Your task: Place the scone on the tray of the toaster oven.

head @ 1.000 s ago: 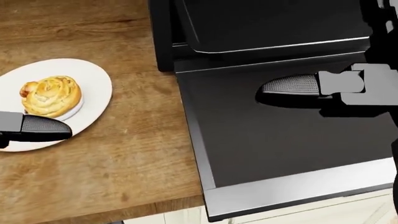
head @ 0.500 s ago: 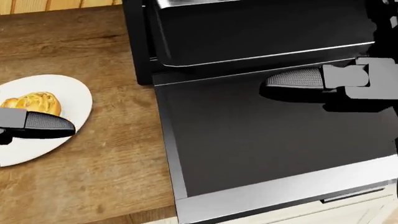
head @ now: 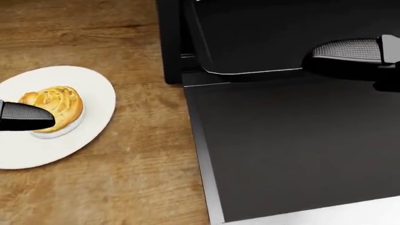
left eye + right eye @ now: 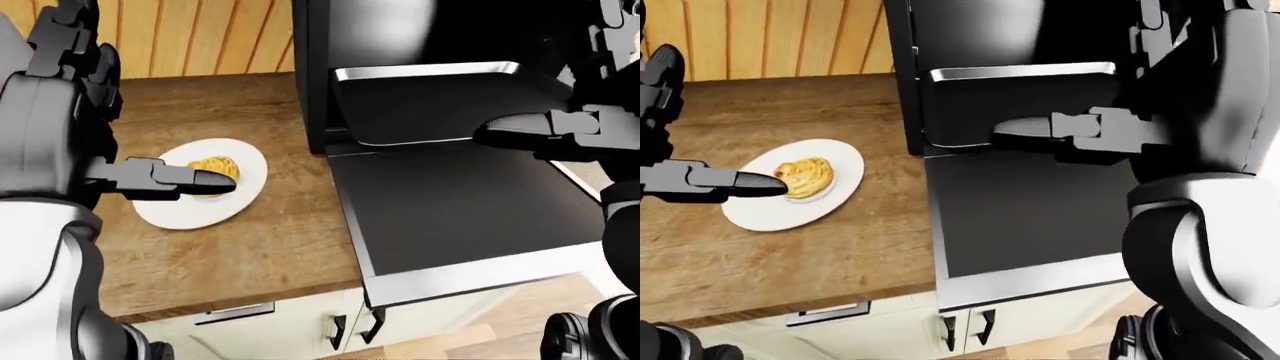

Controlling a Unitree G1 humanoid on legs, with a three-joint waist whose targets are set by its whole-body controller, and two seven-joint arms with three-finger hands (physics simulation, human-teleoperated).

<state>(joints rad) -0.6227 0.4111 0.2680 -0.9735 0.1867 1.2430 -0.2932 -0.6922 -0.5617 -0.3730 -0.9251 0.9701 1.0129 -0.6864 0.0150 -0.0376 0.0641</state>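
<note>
My left hand [image 4: 165, 178] hovered open-fingered beside the scone [image 3: 53, 104] on its plate [image 3: 94, 117]; my right hand [image 4: 1080, 129] hung unclenched over the tray [image 4: 430, 105].

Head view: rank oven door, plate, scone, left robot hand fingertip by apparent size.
1. Oven door, fills most of the right half.
2. Plate, partly cut off at the left edge.
3. Scone and left robot hand fingertip look alike; the hand is cropped and nearer the camera, so unranked.
</note>
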